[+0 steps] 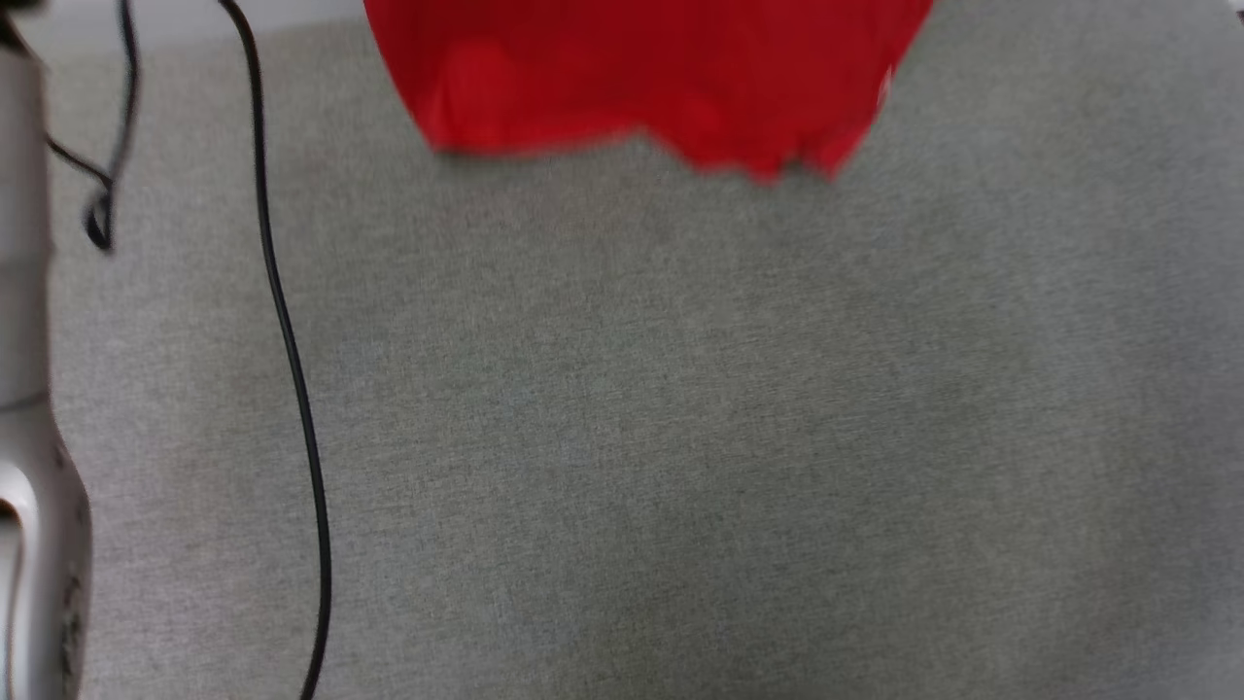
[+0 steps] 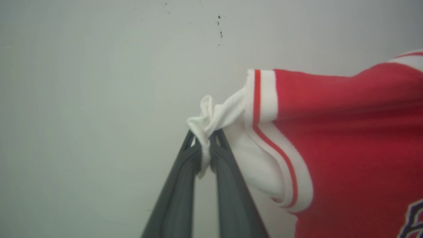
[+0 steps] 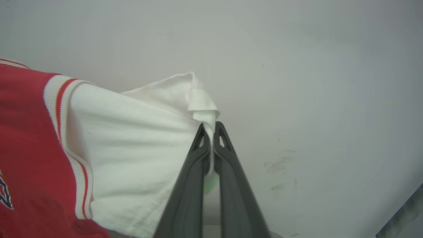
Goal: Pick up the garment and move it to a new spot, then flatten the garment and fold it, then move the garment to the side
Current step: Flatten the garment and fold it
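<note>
Print: you are seeing only a cropped piece of dark, white-outlined lettering (image 2: 413, 219) at 4 o'clock in the left wrist view, too cut off to read.
Colours: the garment (image 1: 641, 78) is showing a red body, white sleeves and red-and-white striped trim (image 2: 261, 99).
Position: it is hanging at 12 o'clock in your head view, hem over the grey cloth surface (image 1: 680, 437).
Left arm: the left gripper (image 2: 205, 140) is pinching a bunched white sleeve end.
Right arm: the right gripper (image 3: 210, 134) is pinching the other sleeve's white edge.
</note>
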